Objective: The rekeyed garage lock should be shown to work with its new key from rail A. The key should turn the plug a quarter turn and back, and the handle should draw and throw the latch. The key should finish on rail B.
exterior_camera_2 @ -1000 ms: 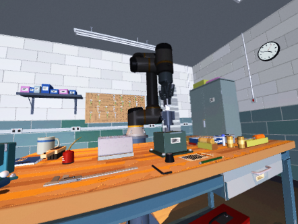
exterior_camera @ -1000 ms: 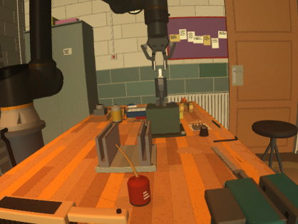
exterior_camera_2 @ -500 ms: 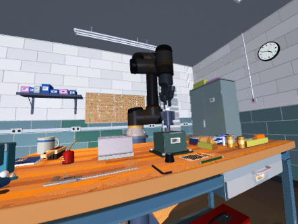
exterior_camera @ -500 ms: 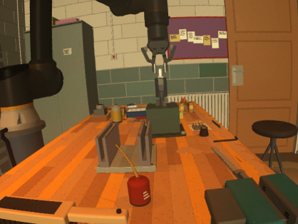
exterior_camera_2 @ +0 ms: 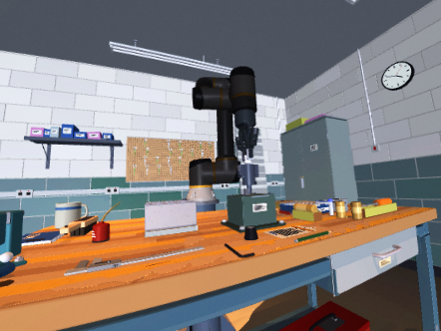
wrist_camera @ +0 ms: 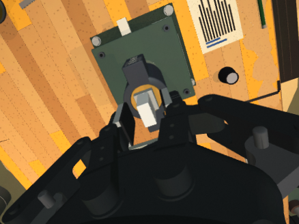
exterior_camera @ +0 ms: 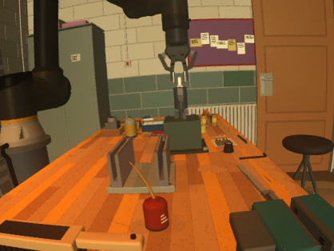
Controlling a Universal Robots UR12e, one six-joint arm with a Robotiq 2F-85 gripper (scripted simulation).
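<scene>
The white key (wrist_camera: 147, 111) stands upright in the brass plug on top of the grey lock handle (exterior_camera: 179, 100), which rises from the green lock box (exterior_camera: 182, 132) at the middle of the bench. My gripper (exterior_camera: 179, 75) hangs just above the key's head, open and holding nothing, its fingers to either side of the key (exterior_camera: 180, 82) in the wrist camera. The two-rail key stand (exterior_camera: 140, 164) sits empty in front of the lock. A small white latch tab (wrist_camera: 123, 26) juts from one edge of the box.
The red oil can (exterior_camera: 155, 213) with its long spout stands in front of the rail stand. A black knob (exterior_camera: 228, 147), a printed card (wrist_camera: 215, 22) and a hex key (exterior_camera_2: 238, 250) lie right of the lock, with brass fittings behind.
</scene>
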